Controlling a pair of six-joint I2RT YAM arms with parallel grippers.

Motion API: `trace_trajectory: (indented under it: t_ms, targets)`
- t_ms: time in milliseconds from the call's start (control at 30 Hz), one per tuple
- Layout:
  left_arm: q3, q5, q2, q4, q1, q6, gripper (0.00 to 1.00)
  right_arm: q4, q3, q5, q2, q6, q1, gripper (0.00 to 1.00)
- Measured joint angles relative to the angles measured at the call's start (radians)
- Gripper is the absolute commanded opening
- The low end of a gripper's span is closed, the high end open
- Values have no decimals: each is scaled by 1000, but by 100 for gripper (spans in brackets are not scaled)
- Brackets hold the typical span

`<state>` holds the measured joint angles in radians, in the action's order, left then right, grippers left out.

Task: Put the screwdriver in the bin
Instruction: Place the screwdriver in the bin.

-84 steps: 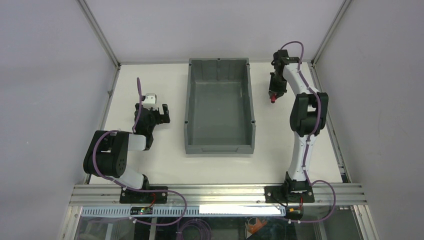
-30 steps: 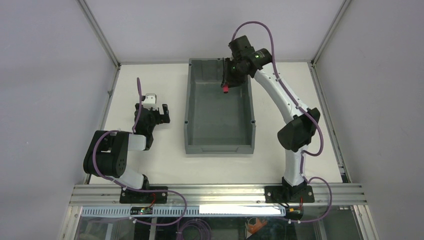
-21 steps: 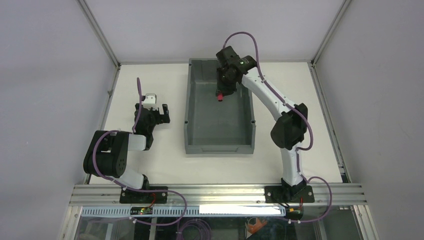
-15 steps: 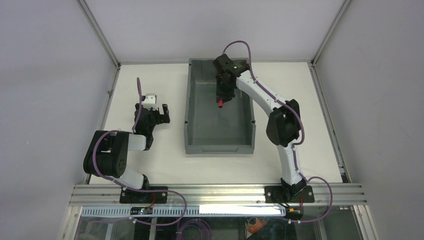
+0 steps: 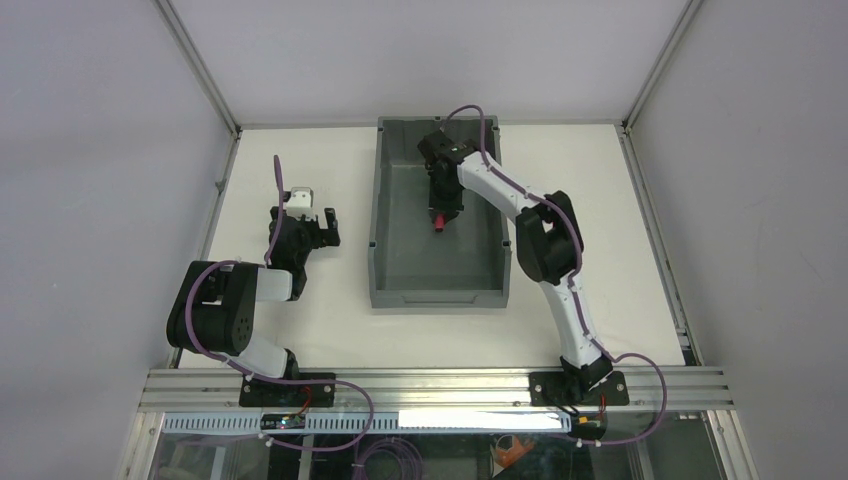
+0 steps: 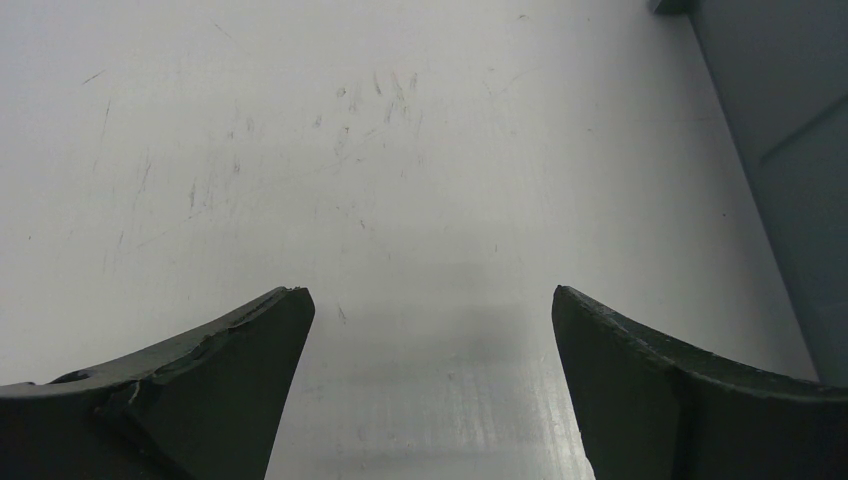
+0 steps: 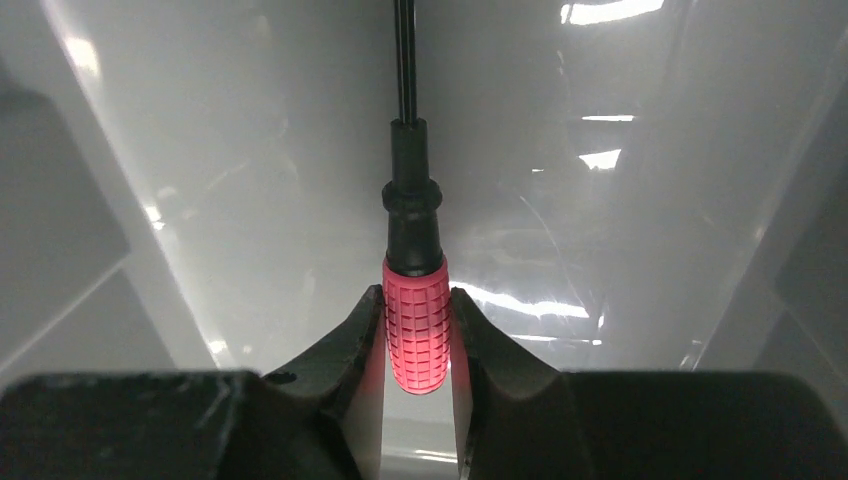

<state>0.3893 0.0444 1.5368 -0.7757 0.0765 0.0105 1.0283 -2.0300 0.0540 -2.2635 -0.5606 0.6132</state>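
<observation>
- Small screwdriver, red gridded handle, thin black shaft: clamped by the handle in the closed right gripper; the shaft is directed toward 12 o'clock in the wrist view.
- Large dark grey plastic bin: the screwdriver is held over its interior, so release alone is judged outstanding.

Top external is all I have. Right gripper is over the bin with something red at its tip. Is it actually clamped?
Observer: Yes. The right wrist view shows the right gripper shut on the screwdriver, gripping its red handle from both sides.
Operator: Where's the shaft pointing?
Observer: Straight out from the gripper. The thin black shaft runs off the top of the right wrist view over the inside of the bin. The tip is out of frame, so I can't tell if it touches anything.
Operator: Left arm holding anything?
Observer: No. The left wrist view shows the left gripper open with nothing between its fingers, only bare table below.
</observation>
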Motion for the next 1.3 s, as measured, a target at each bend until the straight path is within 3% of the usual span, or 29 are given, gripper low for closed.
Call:
trace_trajectory:
  t_ms: [333, 700, 1000, 1300]
  targets:
    - [0, 0, 0, 0, 0, 0, 99, -8, 0, 14, -69, -14, 0, 25]
    - [0, 0, 0, 0, 0, 0, 99, -7, -9, 18, -83, -23, 0, 52]
    - [0, 0, 0, 0, 0, 0, 99, 16, -54, 18, -86, -22, 0, 56]
    - [0, 0, 0, 0, 0, 0, 99, 81, -237, 17, -85, 7, -2, 60]
